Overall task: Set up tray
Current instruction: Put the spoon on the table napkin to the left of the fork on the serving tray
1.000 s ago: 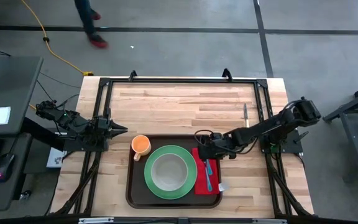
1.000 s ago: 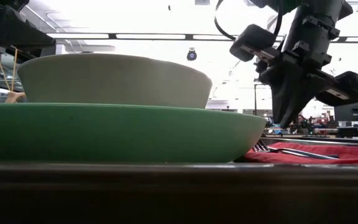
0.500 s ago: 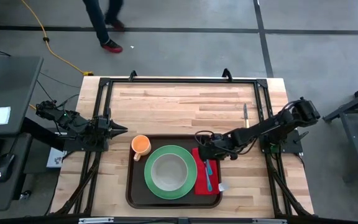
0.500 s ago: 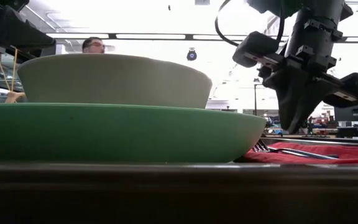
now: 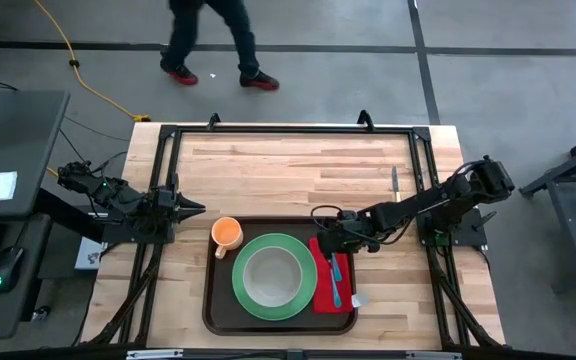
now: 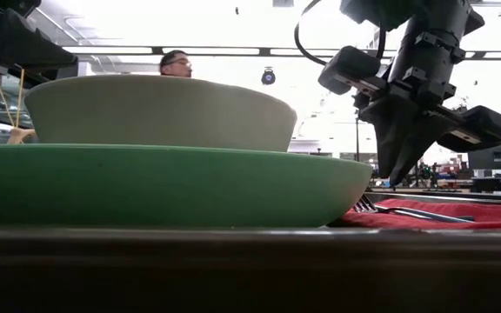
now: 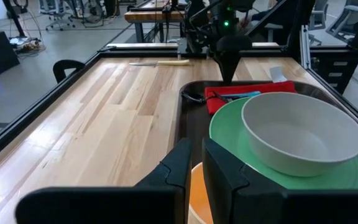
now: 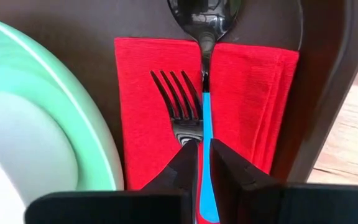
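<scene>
The dark brown tray point(image 5: 211, 300) lies at the table's near middle. On it rests a green plate point(image 5: 245, 298) carrying a white bowl point(image 5: 272, 275), with an orange cup point(image 5: 227, 232) at its far left corner. A red napkin point(image 8: 253, 99) lies flat on the tray's right side, with a fork point(image 8: 176, 106) and a blue-handled spoon point(image 8: 207, 106) lying on top. My right gripper point(image 6: 396, 180) hangs shut, pointing down, a little above the napkin's far end and touching nothing. My left gripper point(image 5: 193, 208) waits slightly open at the table's left edge, near the cup.
A knife point(image 5: 394, 182) lies on the bare wood near the table's far right, outside the tray. A black frame point(image 5: 288, 130) runs round the table's edges. A person walks on the floor beyond the far edge. Free tabletop stretches across the far half.
My right gripper has swayed slightly above the napkin's far end and stayed shut; fork, spoon and napkin have kept their places. The person beyond the far edge has walked toward the right.
</scene>
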